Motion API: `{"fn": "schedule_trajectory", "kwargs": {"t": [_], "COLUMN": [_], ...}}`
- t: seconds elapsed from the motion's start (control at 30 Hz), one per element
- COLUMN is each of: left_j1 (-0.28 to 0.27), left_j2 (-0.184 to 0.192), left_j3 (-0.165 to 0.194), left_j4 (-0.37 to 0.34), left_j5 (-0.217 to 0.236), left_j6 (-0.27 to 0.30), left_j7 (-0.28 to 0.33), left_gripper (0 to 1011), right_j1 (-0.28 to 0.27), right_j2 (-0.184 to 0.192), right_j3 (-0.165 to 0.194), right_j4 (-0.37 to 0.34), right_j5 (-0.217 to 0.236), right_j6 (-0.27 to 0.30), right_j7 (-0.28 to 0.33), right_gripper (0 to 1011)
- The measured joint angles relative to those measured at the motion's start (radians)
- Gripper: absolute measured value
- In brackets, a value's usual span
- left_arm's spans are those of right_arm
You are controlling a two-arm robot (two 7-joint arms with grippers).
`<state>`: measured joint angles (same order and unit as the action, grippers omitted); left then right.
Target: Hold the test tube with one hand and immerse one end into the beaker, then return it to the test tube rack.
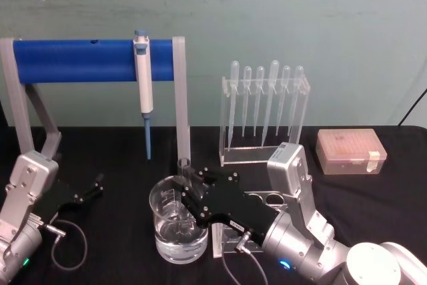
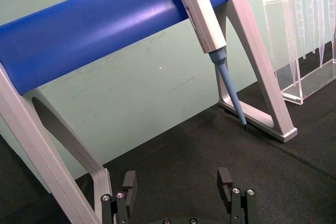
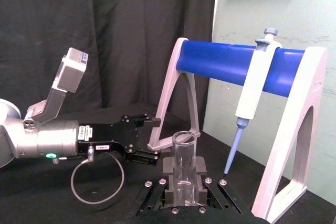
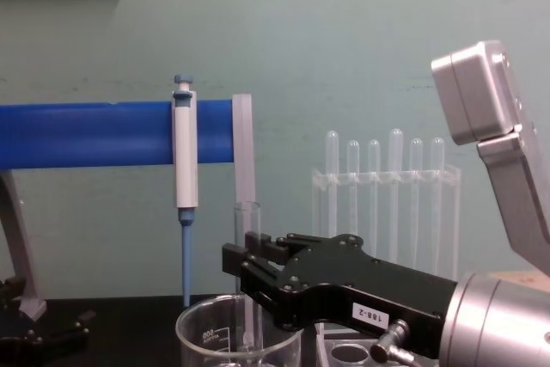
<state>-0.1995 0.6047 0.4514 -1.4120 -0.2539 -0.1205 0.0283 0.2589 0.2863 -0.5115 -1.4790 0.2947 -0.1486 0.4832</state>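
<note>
**Colourless:** the clear glass test tube [image 1: 183, 167]; the wide clear glass beaker [image 1: 164, 199], printed with white graduation marks; and the clear acrylic pipette rack [image 1: 257, 157] at 1 o'clock of it.

**Black:** the black two-fingered right gripper [image 1: 189, 186], which has a small white number label [image 4: 367, 314] and a silver wrist; the black two-fingered left gripper [image 1: 93, 188] at 9 o'clock; and the black cloth-covered tabletop [image 1: 373, 198].

**Blue, grey and white:** the tall pipettor stand [image 1: 73, 61] has a saturated blue crossbar on pale grey legs. The slim white pipettor [image 1: 143, 78] hanging from it has a blue cap and a blue tip.

**Other:** the lidded rectangular box [image 1: 350, 151] at 3 o'clock is translucent salmon-pink. The painted back wall [image 1: 267, 11] is pale green, faintly mottled.
</note>
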Motion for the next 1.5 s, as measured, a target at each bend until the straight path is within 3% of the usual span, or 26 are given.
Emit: {"fn": "schedule_trajectory", "kwargs": {"t": [1.5], "left_j1": [0.0], "left_j2": [0.0], "left_j3": [0.0], "left_j4": [0.0], "left_j5": [0.0], "left_j6": [0.0], "left_j7": [0.0], "left_gripper": [1000], "right_j1": [0.0], "right_j2": [0.0], "right_j3": [0.0], "right_j4": [0.0], "right_j5": [0.0], "right_j6": [0.0], "right_j7": [0.0], "right_gripper": [226]}}
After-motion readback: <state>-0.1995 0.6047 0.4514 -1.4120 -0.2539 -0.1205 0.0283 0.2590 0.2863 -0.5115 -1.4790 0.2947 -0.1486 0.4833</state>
